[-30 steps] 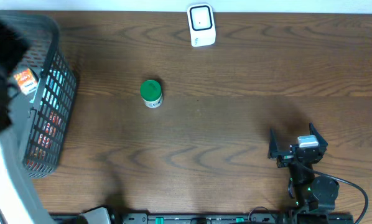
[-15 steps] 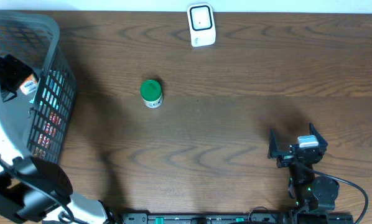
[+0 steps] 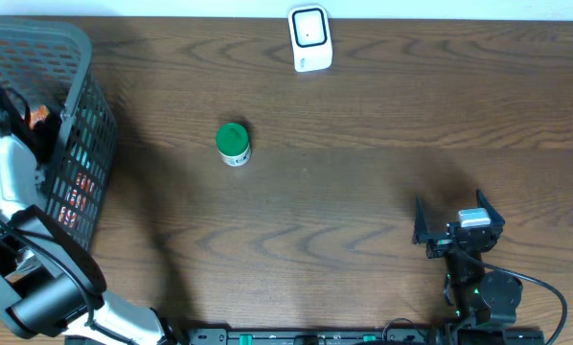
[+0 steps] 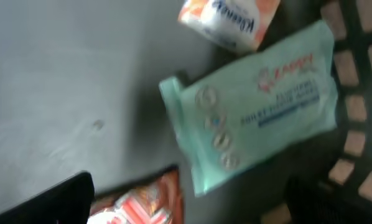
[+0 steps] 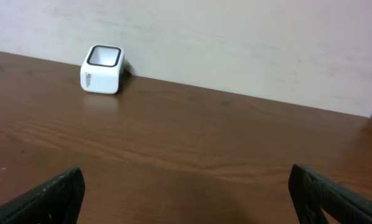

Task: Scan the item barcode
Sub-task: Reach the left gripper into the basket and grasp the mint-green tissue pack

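Left gripper [image 4: 192, 202] — fingers spread above wipes pack [image 4: 254, 106] in left-edge basket [image 3: 80, 57], poised to pick | right gripper [image 3: 451, 218] — spread, empty, front edge | scanner [image 3: 309, 38]: back edge.

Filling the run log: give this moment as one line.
left gripper: open, above wipes pack in basket | right gripper: open, empty | scanner: no item near

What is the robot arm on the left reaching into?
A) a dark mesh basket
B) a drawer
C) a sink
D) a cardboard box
A: the left arm dips over the rim of the dark mesh basket, and its camera shows a pale green wipes pack lying inside.
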You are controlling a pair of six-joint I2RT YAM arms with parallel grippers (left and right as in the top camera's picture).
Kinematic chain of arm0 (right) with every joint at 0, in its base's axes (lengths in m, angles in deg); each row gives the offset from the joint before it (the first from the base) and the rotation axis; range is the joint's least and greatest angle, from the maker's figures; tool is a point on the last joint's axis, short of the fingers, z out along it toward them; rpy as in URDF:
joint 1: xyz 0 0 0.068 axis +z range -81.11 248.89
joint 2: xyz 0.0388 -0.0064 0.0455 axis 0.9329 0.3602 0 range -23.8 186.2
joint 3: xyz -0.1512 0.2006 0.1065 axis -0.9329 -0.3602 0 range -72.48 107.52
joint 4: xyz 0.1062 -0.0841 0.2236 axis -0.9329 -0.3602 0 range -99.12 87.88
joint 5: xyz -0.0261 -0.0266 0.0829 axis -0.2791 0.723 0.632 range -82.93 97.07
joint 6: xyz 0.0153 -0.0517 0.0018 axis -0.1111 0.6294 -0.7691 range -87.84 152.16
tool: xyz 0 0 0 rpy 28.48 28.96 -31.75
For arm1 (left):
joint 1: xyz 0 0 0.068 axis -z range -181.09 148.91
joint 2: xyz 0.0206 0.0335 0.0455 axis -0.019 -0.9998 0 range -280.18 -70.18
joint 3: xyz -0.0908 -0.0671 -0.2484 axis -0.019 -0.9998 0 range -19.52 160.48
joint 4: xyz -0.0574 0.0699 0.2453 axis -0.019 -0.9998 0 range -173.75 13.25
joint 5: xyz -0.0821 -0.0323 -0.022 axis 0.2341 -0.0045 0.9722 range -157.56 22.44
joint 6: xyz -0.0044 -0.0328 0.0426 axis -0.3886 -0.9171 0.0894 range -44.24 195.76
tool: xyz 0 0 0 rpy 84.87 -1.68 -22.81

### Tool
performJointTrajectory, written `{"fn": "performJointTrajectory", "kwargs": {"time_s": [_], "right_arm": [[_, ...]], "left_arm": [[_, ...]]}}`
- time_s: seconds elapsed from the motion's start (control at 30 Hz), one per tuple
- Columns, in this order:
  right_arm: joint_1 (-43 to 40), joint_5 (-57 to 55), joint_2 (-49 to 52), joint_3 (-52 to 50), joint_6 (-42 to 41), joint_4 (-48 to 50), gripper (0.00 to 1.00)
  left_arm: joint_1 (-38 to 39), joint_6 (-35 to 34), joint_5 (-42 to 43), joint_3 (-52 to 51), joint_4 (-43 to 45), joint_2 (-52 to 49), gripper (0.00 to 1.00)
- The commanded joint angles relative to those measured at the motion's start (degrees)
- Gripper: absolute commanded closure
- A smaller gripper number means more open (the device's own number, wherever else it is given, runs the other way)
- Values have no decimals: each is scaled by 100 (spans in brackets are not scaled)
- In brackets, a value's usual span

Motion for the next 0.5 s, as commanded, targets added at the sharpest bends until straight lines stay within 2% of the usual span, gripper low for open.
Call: {"fn": "performJointTrajectory", "kwargs": {"time_s": [0.0, 0.13, 0.47], "right_arm": [[50, -9, -31, -9, -85, -22, 1], [50, -11, -31, -9, -85, -22, 1], [50, -9, -31, -9, -85, -22, 1]], "left_arm": [[-120, -507, 706, -518, 654, -74, 2], [-114, -874, 796, -901, 1150, -195, 2], [-116, -890, 1307, -957, 1899, -1191, 2]]}}
